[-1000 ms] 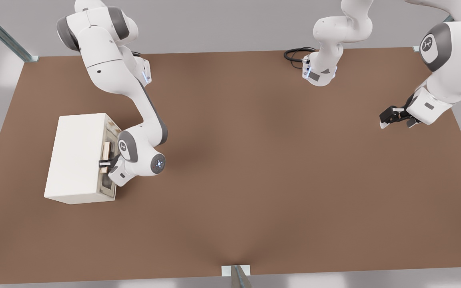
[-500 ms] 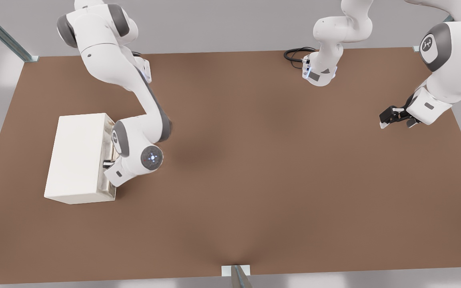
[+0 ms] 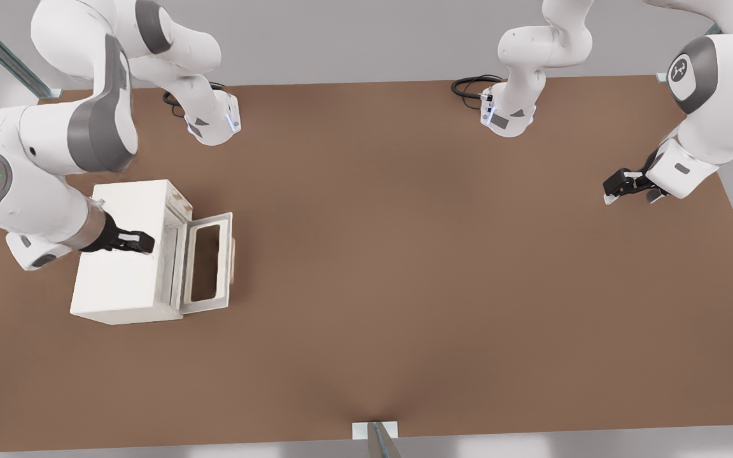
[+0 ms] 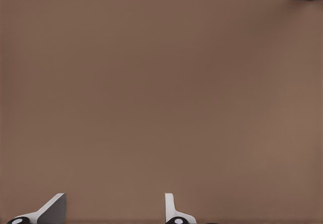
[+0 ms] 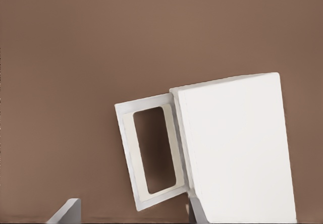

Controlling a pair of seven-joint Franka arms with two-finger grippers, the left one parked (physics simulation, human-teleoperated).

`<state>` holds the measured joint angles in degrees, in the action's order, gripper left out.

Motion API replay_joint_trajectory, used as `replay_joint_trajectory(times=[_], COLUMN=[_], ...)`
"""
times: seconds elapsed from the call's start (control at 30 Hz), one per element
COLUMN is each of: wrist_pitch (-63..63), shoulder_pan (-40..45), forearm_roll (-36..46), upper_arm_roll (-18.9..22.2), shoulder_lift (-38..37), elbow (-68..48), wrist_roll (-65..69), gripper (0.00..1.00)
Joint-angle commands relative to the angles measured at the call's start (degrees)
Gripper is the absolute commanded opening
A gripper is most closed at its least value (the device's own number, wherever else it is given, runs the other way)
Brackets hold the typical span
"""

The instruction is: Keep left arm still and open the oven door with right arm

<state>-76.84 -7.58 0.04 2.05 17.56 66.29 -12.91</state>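
Note:
The cream-white oven [image 3: 121, 280] stands on the brown table at the front view's left. Its oven door [image 3: 204, 305] hangs swung down and open toward the front view's right, and the table shows through its window. A sliver of the pale handle [image 3: 234, 253] shows at the door's outer edge. My gripper [image 3: 145, 243] hovers above the oven's top, reaching in from the front view's left, open and holding nothing. The right wrist view looks down on the oven [image 5: 237, 148] and the open door [image 5: 144, 104], with the gripper [image 5: 131, 215] and its spread fingertips [image 5: 68, 210] at the edge.
The brown table [image 3: 404, 254] stretches to the front view's right of the oven. Two arm bases [image 3: 214, 121] stand along the far edge with a black cable [image 3: 468, 86]. The parked arm's gripper [image 3: 621, 186] hangs at the far right. A metal post [image 3: 376, 436] sits at the near edge.
The door went from shut to swung open. My arm left the oven's front and handle, lifting and swinging to the front view's left, so the gripper now hangs over the oven's top.

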Motion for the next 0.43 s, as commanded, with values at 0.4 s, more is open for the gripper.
replay_joint_trajectory(times=[0.4], wrist_pitch=[-6.74], shoulder_pan=[10.92], forearm_roll=[-3.74], upper_arm_roll=[-16.02], shoulder_lift=[-5.35], elbow=[8.41], wrist_roll=[8.16], gripper=[1.00])
